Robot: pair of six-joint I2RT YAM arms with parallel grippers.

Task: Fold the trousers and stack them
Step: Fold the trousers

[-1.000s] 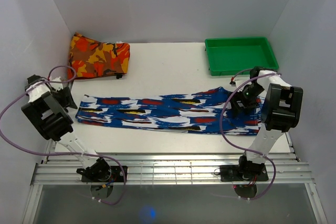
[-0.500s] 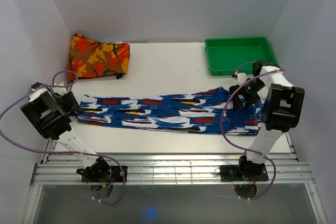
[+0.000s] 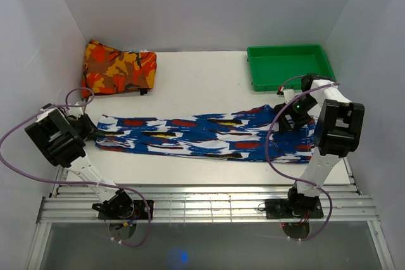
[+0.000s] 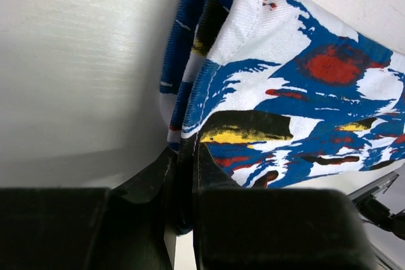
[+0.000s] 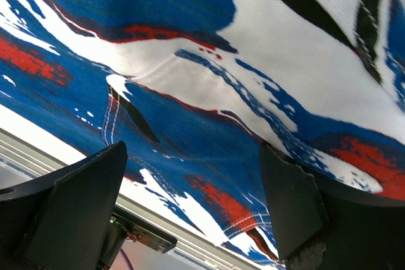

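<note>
The trousers (image 3: 202,132), in a blue, white and black streaked print with red and yellow patches, lie flat and stretched left to right across the near half of the table. My left gripper (image 3: 90,132) is at their left end, shut on the hem edge; in the left wrist view the fabric (image 4: 304,74) is pinched between the fingers (image 4: 185,156). My right gripper (image 3: 290,116) is at the waist end near the far edge of the cloth. In the right wrist view its fingers (image 5: 193,181) stand wide apart over the fabric (image 5: 190,61), open.
A folded orange, red and yellow patterned cloth (image 3: 119,67) lies at the back left. A green tray (image 3: 288,50) stands at the back right, just behind my right gripper. White walls close in the table; a metal rail (image 3: 202,203) runs along the near edge.
My left gripper has moved nearer and right onto the trousers' hem and shut on it, nudging that end slightly right. My right gripper has shifted toward the far edge of the waist.
</note>
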